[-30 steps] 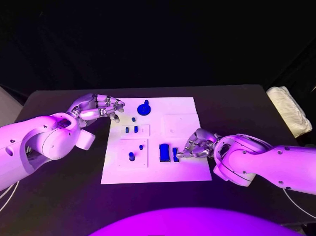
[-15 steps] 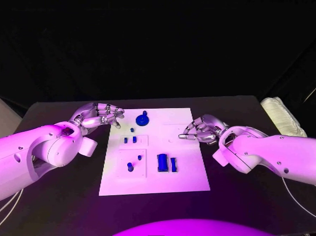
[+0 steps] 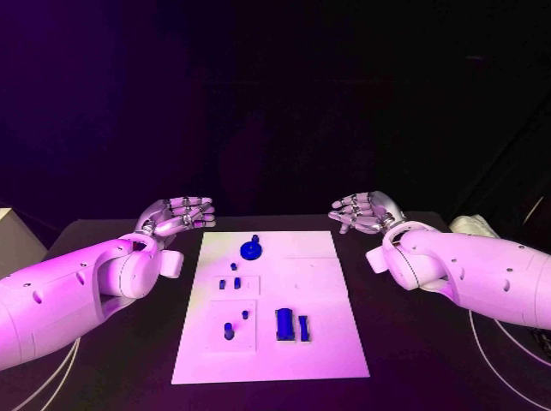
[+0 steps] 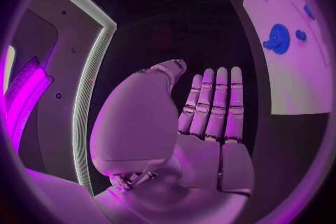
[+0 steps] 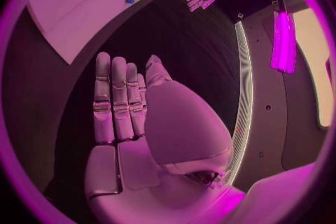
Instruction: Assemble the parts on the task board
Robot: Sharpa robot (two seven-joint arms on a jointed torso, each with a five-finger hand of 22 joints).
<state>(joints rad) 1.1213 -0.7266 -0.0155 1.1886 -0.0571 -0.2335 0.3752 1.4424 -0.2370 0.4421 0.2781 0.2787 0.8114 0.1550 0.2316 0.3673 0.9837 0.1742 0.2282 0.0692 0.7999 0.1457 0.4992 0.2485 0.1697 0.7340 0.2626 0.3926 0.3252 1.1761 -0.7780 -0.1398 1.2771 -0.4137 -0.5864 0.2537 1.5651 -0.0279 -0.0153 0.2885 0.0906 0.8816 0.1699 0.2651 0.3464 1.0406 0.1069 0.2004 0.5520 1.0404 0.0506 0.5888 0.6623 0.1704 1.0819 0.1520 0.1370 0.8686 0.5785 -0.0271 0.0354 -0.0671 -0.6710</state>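
Hovering above the far corners of the task board point(image 3: 272, 364), the left hand point(image 3: 176, 214) and the right hand point(image 3: 363, 211) each hold nothing; the wrist views show their fingers extended side by side, palms bare. The board lies flat on the black surface point(image 3: 423, 342) between the two arms. Its blue parts rest untouched: a round part point(image 3: 250, 250) near the far edge, small pegs point(image 3: 230, 282) at mid-board, and two upright blocks point(image 3: 291, 324) toward the near edge.

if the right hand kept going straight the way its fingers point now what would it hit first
Probably the board or the table beside it: the right hand, open and raised past the task board, points inward and down. Depth is unclear, though.
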